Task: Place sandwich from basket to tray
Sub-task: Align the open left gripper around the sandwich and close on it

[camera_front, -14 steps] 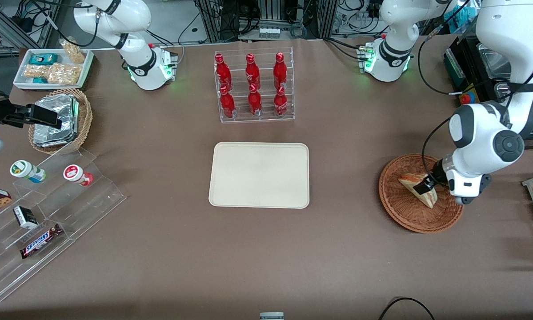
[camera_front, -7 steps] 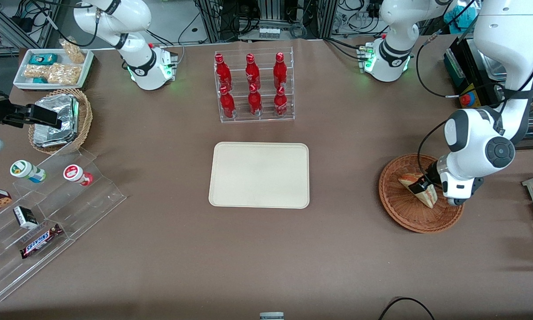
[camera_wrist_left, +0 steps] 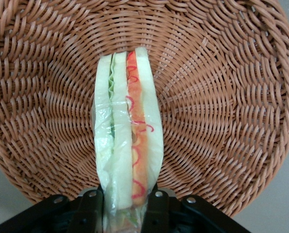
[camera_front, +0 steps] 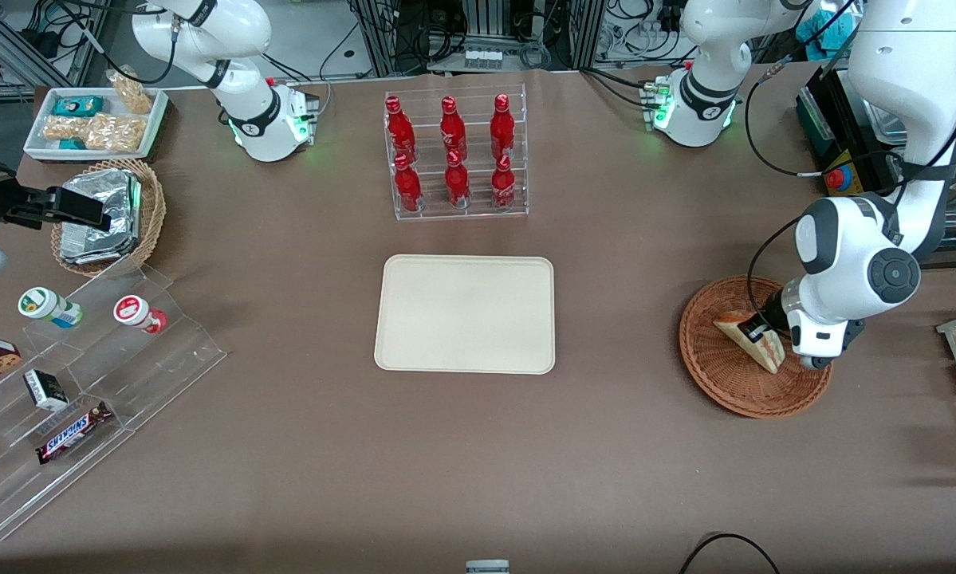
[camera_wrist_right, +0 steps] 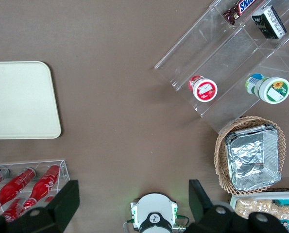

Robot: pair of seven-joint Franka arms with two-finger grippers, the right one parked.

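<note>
The sandwich, a white-bread wedge with orange and green layers in clear wrap, stands on edge in the reddish-brown wicker basket toward the working arm's end of the table. My gripper is down in the basket, shut on the sandwich. In the left wrist view the sandwich runs out from between the black fingers, which press the wrap on both sides, with the basket weave beneath. The gripper holds the wedge's wide end. The cream tray lies mid-table with nothing on it.
A clear rack of red bottles stands farther from the front camera than the tray. Toward the parked arm's end are a tan basket of foil packets, a white snack tray and an acrylic stepped stand.
The working arm's wrist has shifted slightly toward the tray and its elbow has come down a little. The sandwich stays in the basket, between the fingers.
</note>
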